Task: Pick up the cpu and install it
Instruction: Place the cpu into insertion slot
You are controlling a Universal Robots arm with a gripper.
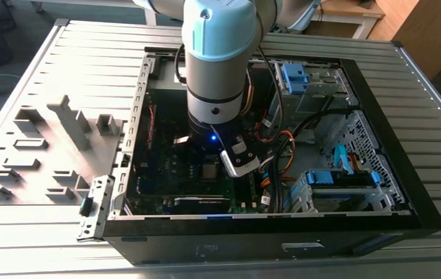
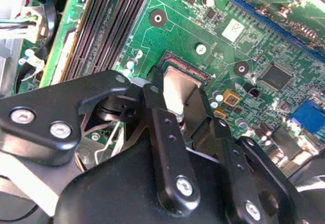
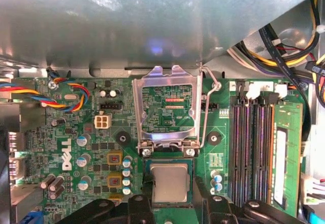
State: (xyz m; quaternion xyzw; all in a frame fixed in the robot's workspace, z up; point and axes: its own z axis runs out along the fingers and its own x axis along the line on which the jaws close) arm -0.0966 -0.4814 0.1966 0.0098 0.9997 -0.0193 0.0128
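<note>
Over socket (image 2: 170,57), gripper (image 2: 181,101) astride cpu (image 2: 177,83), first wrist view: raised frame (image 3: 138,109)

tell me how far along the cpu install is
Done so far: the cpu is picked up and at the motherboard socket. In hand: the end effector sits around it; whether it is fully seated, I cannot tell. Left: the metal retention frame stands flipped open, not clamped over it.

A big black computer case (image 1: 204,247) lies open on a grey slatted table (image 1: 88,52), with grey blocks (image 1: 50,151) to the exterior view's left of the case, and inside the case sit a green board (image 3: 223,158), long memory sticks (image 3: 251,148), coloured wires (image 3: 30,94) and blue clips (image 1: 294,75).
</note>
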